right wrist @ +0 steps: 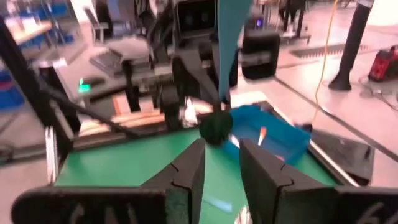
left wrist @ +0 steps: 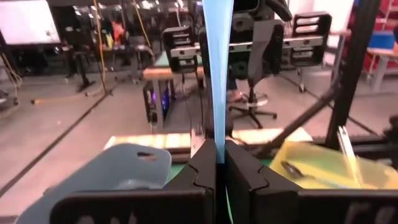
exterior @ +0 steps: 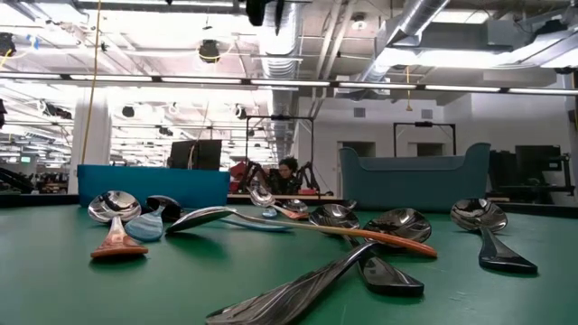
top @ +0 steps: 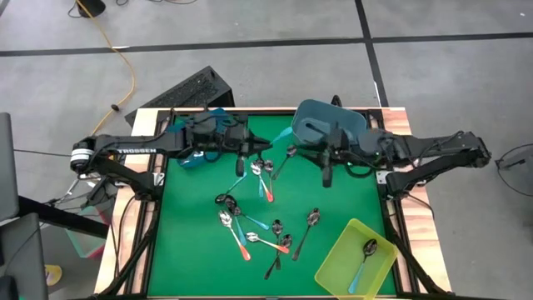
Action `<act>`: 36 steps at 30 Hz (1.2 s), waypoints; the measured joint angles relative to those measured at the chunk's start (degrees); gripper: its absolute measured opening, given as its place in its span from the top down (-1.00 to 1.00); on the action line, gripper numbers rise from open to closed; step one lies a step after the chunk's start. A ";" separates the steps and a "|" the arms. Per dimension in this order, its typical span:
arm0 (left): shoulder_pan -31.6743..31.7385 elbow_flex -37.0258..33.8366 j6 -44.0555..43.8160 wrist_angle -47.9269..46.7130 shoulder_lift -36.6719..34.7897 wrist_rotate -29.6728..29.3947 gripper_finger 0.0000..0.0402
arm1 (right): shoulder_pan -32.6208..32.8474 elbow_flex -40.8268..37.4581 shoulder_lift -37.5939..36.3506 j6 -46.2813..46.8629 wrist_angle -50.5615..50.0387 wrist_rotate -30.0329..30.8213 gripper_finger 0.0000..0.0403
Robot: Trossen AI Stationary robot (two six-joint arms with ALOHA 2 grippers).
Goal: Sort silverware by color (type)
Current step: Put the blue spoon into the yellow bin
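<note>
Several spoons (top: 250,229) with orange-red, light blue or dark handles lie scattered on the green mat (top: 191,250); the low view shows them (exterior: 271,221) flat on it. My left gripper (top: 241,167) hovers over the mat's far middle, shut on a light-blue-handled spoon (left wrist: 217,62). In the right wrist view that handle (right wrist: 227,43) stands above it. My right gripper (top: 327,177) faces it from the right and is open (right wrist: 221,155), with nothing between its fingers. My left gripper pinches the spoon's light blue handle (left wrist: 217,134) between its two fingers. The fingers come in level, pointing toward the table's right side, and lie across the handle. The handle stands upright above them, lifted clear of the mat. The fingers hide the part below.
A yellow bin (top: 346,233) at the near right corner holds one spoon (top: 366,250). A blue bin (top: 187,160) sits at the far left under my left arm, and a grey-blue bin (top: 321,117) at the far right. The mat's near left is bare.
</note>
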 joint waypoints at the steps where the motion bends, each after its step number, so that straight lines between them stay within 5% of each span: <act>1: 0.02 0.00 -0.45 1.36 0.56 0.01 1.00 | -0.78 -0.01 0.33 -0.15 1.37 -0.95 0.40; 7: -0.24 -0.04 -3.12 8.33 1.71 0.45 1.00 | -4.60 -0.07 3.73 0.81 6.11 -7.73 0.07; 14: -0.33 -0.04 -3.14 8.45 2.24 0.54 1.00 | -5.78 -0.07 8.49 -1.26 16.10 -8.18 -0.28; 26: -0.42 -0.04 -3.08 7.67 2.22 1.06 1.00 | -8.22 -0.02 10.22 -4.43 26.47 -7.16 -0.28; 36: -0.42 -0.04 -3.16 10.00 4.28 0.73 1.00 | -10.67 0.00 10.29 -4.19 28.70 -10.81 -0.04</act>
